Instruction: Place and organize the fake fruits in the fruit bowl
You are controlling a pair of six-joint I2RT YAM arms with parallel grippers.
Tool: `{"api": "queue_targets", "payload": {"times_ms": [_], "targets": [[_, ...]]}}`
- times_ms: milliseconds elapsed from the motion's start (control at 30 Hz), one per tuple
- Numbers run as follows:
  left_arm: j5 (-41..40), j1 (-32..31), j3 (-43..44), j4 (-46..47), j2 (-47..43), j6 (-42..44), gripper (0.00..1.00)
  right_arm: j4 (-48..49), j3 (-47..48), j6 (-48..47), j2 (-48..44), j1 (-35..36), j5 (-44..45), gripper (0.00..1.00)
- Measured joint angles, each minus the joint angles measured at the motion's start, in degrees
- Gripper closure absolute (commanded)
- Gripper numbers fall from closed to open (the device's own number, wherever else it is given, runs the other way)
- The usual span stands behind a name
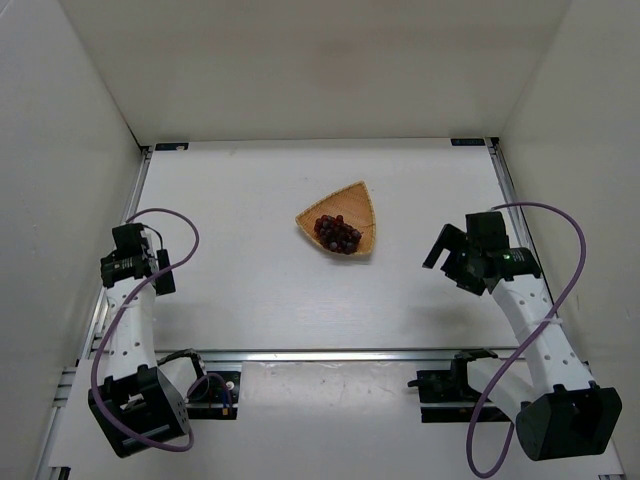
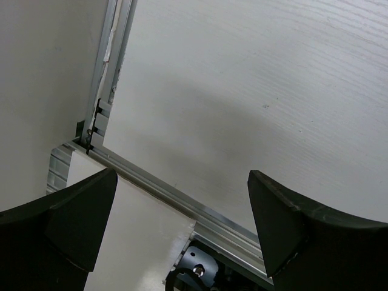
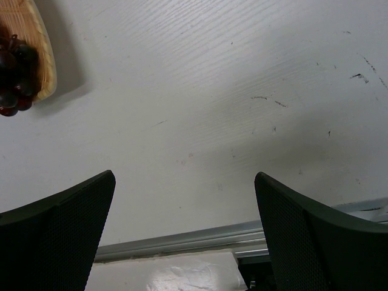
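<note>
The dark red-purple grapes [image 1: 338,233] lie inside the woven wicker fruit bowl [image 1: 357,204] at the middle of the table. The bowl's edge [image 3: 42,54] and the grapes [image 3: 15,73] also show at the top left of the right wrist view. My right gripper [image 1: 447,256] is open and empty, to the right of the bowl and apart from it; its jaws stand wide over bare table [image 3: 185,182]. My left gripper [image 1: 160,268] is open and empty at the far left of the table, far from the bowl [image 2: 182,182].
White walls close in the table on the left, back and right. An aluminium rail [image 1: 330,355] runs along the near edge; it also shows in the left wrist view [image 2: 182,203] and the right wrist view [image 3: 182,242]. Purple cables [image 1: 565,290] loop from both arms.
</note>
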Motion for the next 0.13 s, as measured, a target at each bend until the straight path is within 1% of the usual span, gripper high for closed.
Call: {"api": "queue_targets", "payload": {"times_ms": [133], "targets": [[0.17,0.0,0.0,0.0,0.0,0.04,0.0,0.02,-0.22,0.0,0.0,0.0,-0.02,0.0]]}}
